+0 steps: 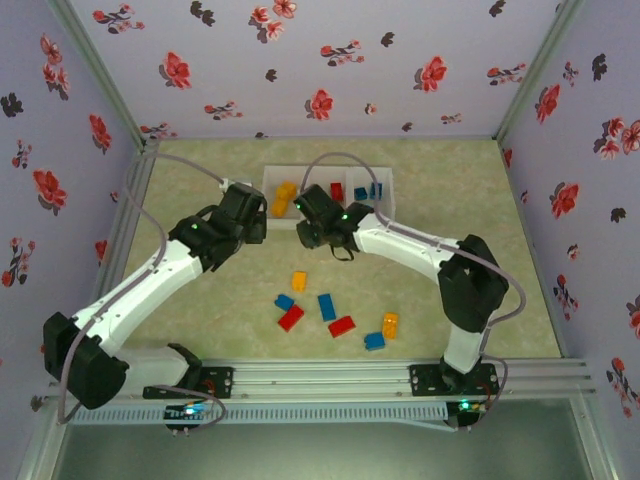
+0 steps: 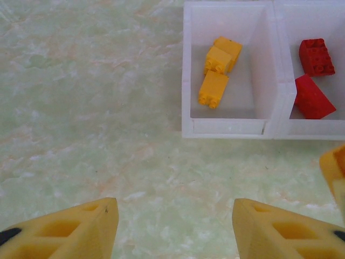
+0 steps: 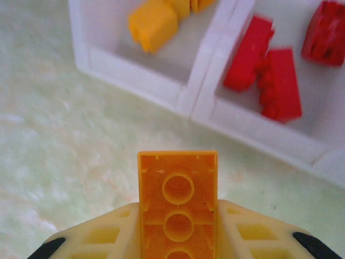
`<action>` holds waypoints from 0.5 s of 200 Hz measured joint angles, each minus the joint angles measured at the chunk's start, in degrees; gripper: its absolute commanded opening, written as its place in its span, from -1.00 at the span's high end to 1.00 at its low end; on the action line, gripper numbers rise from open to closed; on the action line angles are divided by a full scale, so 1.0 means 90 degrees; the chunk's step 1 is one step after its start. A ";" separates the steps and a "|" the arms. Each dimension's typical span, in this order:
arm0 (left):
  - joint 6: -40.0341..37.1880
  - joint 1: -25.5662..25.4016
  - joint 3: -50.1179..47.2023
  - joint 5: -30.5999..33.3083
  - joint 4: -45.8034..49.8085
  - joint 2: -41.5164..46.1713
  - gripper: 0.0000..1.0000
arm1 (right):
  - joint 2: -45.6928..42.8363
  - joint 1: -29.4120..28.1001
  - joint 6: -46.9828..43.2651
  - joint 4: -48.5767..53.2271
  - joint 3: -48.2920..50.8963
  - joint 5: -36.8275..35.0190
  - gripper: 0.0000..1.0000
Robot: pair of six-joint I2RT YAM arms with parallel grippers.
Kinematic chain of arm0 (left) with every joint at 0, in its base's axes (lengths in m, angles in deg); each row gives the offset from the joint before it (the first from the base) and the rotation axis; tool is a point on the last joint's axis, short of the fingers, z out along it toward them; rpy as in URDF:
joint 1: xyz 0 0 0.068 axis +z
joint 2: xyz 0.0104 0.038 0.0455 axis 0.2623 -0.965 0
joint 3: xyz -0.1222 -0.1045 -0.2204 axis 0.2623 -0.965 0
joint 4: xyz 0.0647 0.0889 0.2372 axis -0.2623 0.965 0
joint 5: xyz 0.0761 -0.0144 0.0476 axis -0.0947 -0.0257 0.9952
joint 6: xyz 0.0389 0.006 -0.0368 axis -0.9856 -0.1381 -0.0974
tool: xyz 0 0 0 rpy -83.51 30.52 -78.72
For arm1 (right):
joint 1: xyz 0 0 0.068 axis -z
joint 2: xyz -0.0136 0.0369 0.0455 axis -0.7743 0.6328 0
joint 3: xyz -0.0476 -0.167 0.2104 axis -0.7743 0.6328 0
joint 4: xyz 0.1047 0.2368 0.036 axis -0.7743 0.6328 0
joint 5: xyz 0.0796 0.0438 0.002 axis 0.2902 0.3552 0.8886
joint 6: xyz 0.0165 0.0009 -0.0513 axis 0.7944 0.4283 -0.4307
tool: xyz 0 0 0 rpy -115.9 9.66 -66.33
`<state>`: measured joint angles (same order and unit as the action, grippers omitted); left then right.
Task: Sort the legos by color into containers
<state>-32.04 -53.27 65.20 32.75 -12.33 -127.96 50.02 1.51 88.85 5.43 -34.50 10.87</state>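
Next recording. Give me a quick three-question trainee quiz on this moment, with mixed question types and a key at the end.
1. True or false: the right hand grips a blue brick.
2. What colour are the bricks in the middle bin? A blue, B red, C orange.
3. Fill in: the fingers of the left hand are ____ (open or shut).

Key: 1 false, it grips an orange brick. 2 B. 3 open, with nothing between them.

Plastic over a marbled tabletop [image 2: 81, 108]
Translucent white plastic bins [image 2: 232, 128], smooth-walled; a smooth moulded-plastic orange brick [image 3: 178, 205]; the tabletop is smooth with a faint sheen.
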 measured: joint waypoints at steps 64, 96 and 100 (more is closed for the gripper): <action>0.0068 0.0000 0.0002 -0.0002 0.0131 0.0177 -0.18 | 0.0384 0.0469 -0.0155 -0.0408 -0.1647 0.0202 0.28; 0.0121 0.0000 0.0002 -0.0005 0.0206 0.0245 -0.19 | 0.1076 0.0729 -0.0187 -0.0532 -0.2455 0.0389 0.27; 0.0124 0.0000 0.0002 -0.0005 0.0223 0.0253 -0.19 | 0.1171 0.0750 -0.0187 -0.0537 -0.2545 0.0410 0.26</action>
<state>-30.92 -53.27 65.22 32.71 -10.32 -125.69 60.56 8.26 87.17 0.60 -57.41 14.57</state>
